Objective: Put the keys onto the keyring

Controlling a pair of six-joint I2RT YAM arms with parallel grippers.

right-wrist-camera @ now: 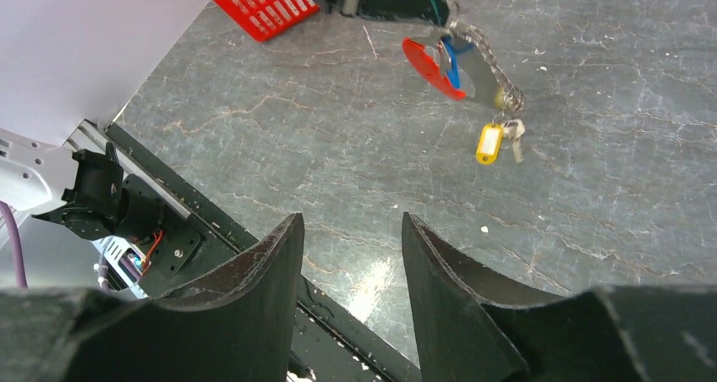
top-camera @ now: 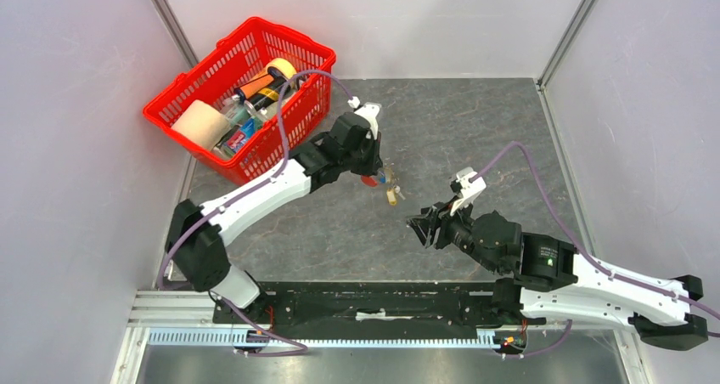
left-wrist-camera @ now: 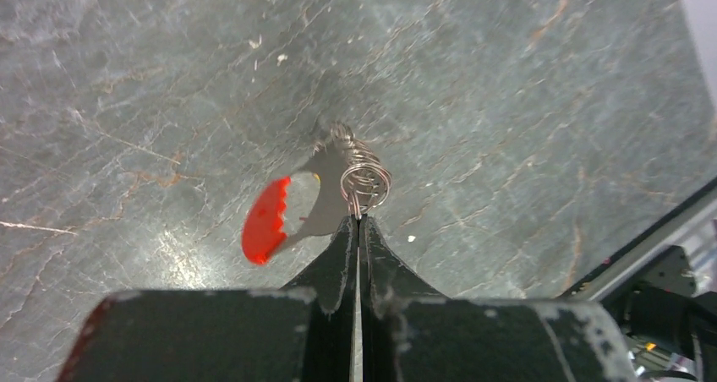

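My left gripper (left-wrist-camera: 357, 220) is shut on the coiled wire ring (left-wrist-camera: 365, 182) of the keyring, holding it well above the table. The keyring's red crescent (left-wrist-camera: 264, 221) and a silvery blade hang beside the fingers. In the right wrist view the bunch dangles from the left gripper: red crescent (right-wrist-camera: 423, 63), a blue-headed key (right-wrist-camera: 453, 61) against it, a yellow tag (right-wrist-camera: 489, 143) and small silvery keys (right-wrist-camera: 513, 133). I cannot tell whether the blue key is threaded on. My right gripper (right-wrist-camera: 351, 223) stands open and empty, apart from the bunch (top-camera: 371, 180), to its lower right in the top view (top-camera: 422, 228).
A red basket (top-camera: 259, 150) full of household items stands at the back left, right behind the left arm. Grey walls close in both sides. The black mounting rail (top-camera: 382, 303) runs along the near edge.
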